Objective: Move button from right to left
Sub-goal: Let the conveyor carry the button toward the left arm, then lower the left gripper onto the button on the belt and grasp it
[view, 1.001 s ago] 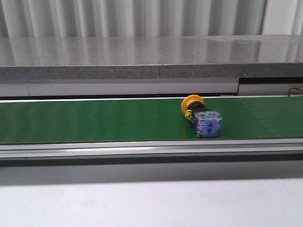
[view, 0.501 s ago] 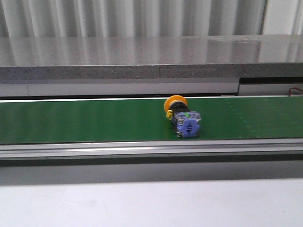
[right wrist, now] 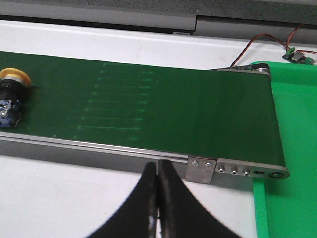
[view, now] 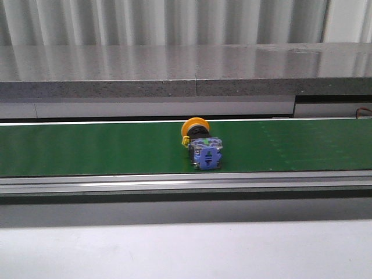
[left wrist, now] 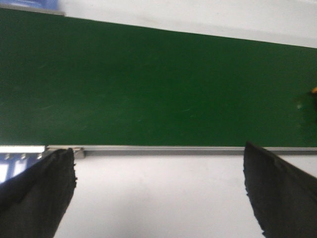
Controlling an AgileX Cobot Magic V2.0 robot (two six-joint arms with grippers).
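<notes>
Button (view: 201, 145) lies on its side near the middle of the green belt (view: 87, 148), touched by neither claw. Left gripper (left wrist: 158, 191) is spread wide; right gripper (right wrist: 157, 191) is pressed together, empty.

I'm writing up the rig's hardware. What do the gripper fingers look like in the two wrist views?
Only the fingertips show. The left gripper has two matte black fingers with rough, slightly ragged edges, broad and wedge-like. The right gripper has two smooth black fingers tapering to narrow tips. No cables, markings or arm links are visible on either.
</notes>
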